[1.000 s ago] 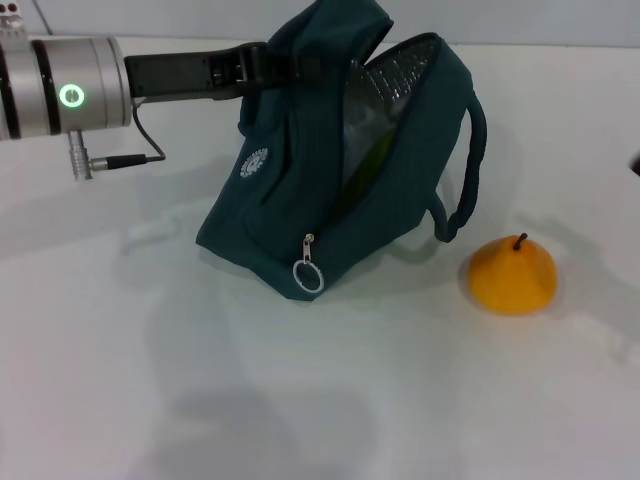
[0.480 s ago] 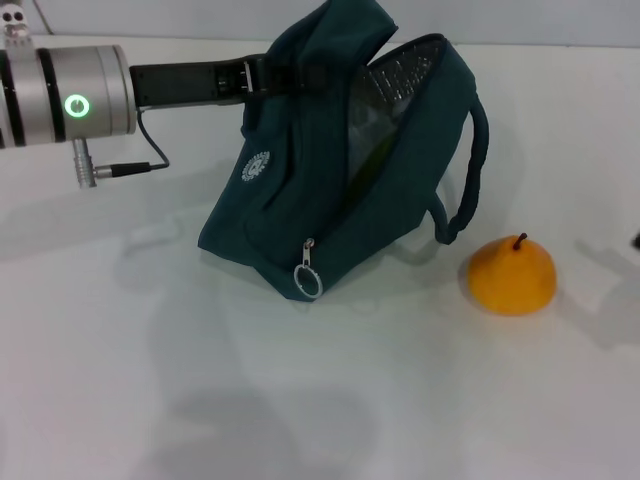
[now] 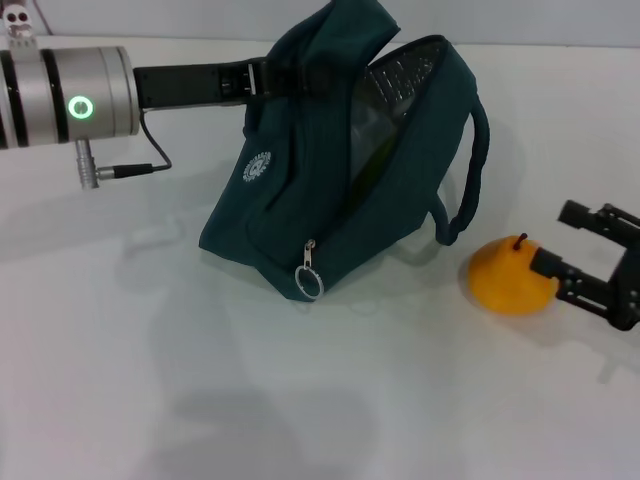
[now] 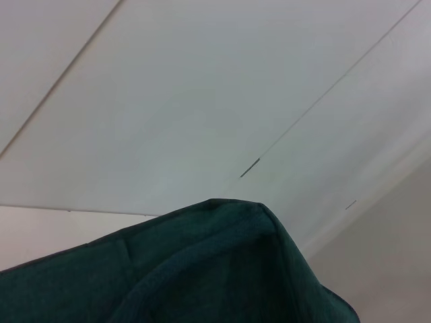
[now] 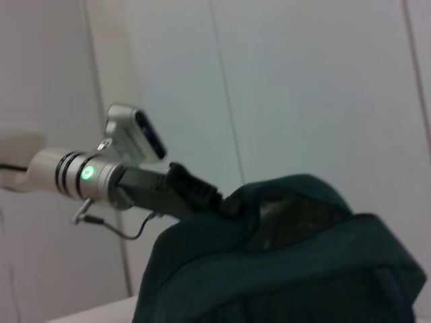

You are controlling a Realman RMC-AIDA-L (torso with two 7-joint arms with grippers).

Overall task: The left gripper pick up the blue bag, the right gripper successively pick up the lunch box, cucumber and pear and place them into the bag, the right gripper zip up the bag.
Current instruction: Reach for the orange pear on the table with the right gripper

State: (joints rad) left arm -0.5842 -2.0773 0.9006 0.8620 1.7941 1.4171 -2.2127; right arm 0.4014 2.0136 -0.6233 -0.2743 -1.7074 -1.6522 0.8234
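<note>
White table (image 3: 250,400); pale, seemingly panelled wall (image 5: 303,87).

bag (image 3: 330,200) center on table (image 3: 150,380); pear (image 3: 511,276) right of bag; right hand (image 3: 556,243) just right of pear.

- Left gripper (image 3: 290,75): fingertips buried in the top fold of the blue bag (image 3: 340,170); how the jaws stand cannot be read. Arm cut off by the head view's edge.
- Blue bag, interior: seen only through the gaping mouth just beside the left gripper; foil lining and a green sliver show, the contents too dark to identify. In both wrist views the bag's lower part is cut off.
- Right gripper (image 3: 560,245): wrist and arm cut off by the head view's edge; own fingers not in its wrist view.
- Pear (image 3: 512,275): side facing the right gripper partly hidden behind one finger.
</note>
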